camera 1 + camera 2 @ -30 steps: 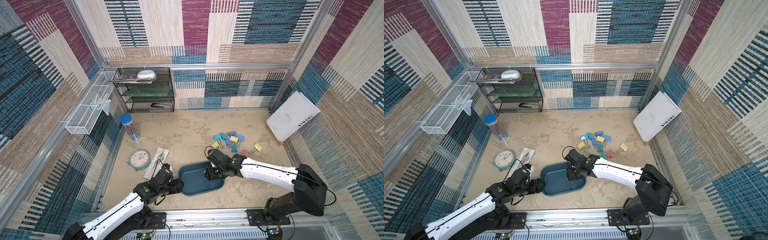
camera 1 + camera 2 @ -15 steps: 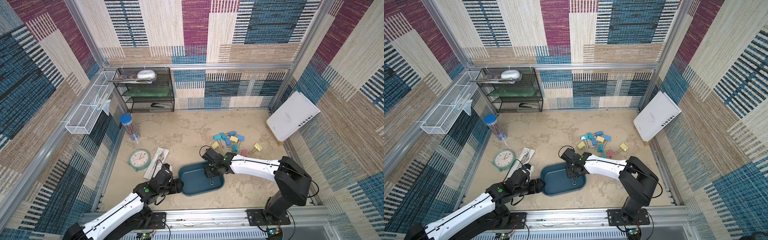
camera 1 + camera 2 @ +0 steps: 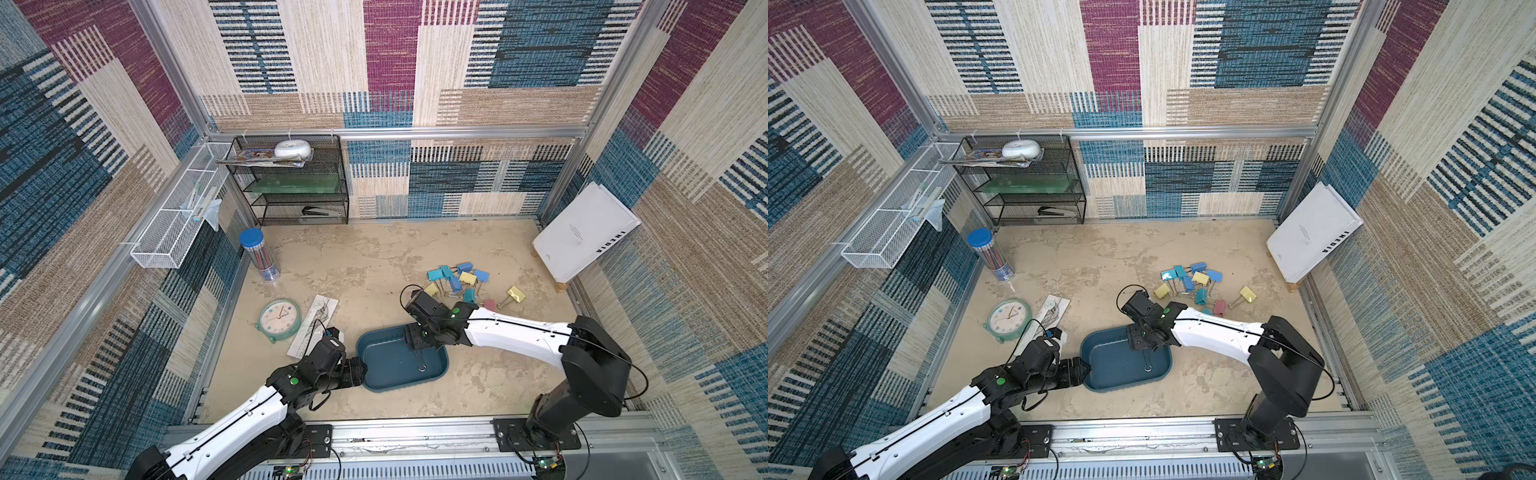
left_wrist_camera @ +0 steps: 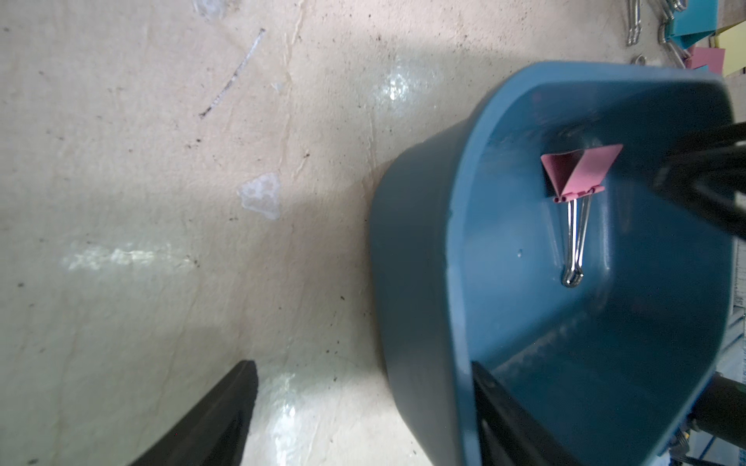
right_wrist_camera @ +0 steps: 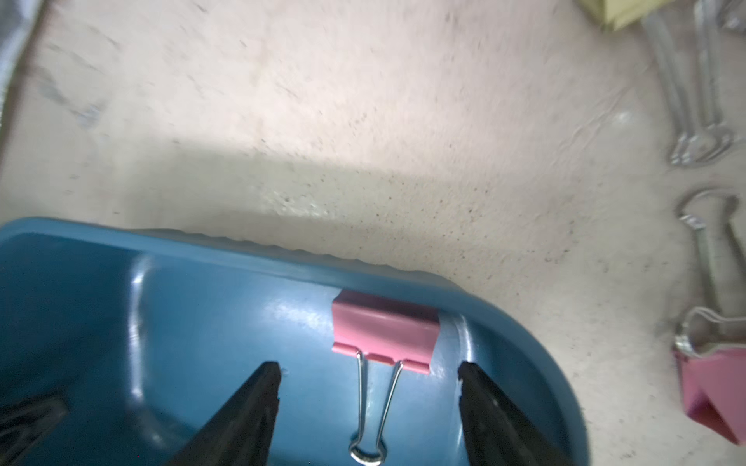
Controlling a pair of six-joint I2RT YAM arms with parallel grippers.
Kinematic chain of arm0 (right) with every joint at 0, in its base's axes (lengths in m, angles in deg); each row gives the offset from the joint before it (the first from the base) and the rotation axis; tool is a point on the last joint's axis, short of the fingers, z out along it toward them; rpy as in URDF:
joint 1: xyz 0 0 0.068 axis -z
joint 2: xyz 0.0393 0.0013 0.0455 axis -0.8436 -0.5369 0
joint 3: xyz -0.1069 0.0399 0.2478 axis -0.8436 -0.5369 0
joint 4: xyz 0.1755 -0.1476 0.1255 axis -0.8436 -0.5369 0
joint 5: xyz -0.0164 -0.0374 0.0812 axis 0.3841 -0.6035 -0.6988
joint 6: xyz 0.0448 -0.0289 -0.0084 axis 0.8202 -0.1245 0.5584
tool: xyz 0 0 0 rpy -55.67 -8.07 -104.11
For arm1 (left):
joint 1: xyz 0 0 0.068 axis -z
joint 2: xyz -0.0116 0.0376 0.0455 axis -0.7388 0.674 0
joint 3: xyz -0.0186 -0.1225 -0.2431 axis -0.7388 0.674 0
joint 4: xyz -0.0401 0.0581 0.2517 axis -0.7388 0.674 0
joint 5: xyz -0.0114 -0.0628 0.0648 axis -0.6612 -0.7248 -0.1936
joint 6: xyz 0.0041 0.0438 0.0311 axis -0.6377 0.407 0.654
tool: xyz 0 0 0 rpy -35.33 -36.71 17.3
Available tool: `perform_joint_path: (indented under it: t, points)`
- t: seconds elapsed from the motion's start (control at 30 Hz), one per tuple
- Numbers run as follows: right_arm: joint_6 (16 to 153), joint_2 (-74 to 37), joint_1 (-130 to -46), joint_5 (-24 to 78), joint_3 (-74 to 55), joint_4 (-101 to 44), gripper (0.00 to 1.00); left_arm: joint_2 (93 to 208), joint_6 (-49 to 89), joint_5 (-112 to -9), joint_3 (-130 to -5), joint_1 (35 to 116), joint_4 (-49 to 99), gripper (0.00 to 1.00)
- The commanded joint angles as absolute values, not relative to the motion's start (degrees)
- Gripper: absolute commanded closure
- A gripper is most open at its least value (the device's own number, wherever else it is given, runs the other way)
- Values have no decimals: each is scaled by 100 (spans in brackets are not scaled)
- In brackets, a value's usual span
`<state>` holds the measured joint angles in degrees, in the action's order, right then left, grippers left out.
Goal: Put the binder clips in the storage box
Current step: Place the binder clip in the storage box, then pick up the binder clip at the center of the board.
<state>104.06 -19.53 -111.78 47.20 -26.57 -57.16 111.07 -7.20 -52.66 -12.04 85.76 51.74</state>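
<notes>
**Pink clip lies in the box**

My right gripper [image 5: 367, 365] stands spread, grasping nothing. The pink metal binder clip with silver wire handles [image 5: 385, 335] lies between its fingertips, on the floor of the shallow dark teal plastic storage box [image 5: 262, 252]. My left gripper [image 4: 362, 365] is spread too, straddling the box's wall. The other pastel clips [image 3: 457, 280] lie beyond the right gripper, outside the box.

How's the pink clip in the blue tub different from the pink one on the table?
The pink binder clip in the dark teal-blue plastic tub rests against its wall; the pink table clip lies outside on the beige tabletop. The tub clip is alone; the table clip sits beside other clips. Both have silver handles.
</notes>
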Motion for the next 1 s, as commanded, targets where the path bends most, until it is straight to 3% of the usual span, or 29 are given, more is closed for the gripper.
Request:
perform_joint_path:
  t: [0.0, 0.23, 0.5, 0.77, 0.97]
  points:
    - [10391, -1464, -11041, 5278, -2666, -5981, 23, 11107, -654, -5214, -1218, 8576, 5183, 18]
    - [9516, -1151, -9749, 5300, -2901, -6444, 19, 11037, -682, -5241, -1180, 8577, 5189, 18]
    - [8726, -324, -8903, 4909, -3736, -6271, 1, 11030, -671, -5302, -1170, 8577, 5150, 18]
    - [8400, -977, -8681, 4061, -3989, -5780, 0, 11104, -606, -5312, -1156, 8570, 5082, 17]
    - [8501, -1211, -8671, 3966, -4166, -5517, 1, 11197, -603, -5347, -1146, 8577, 4983, 18]
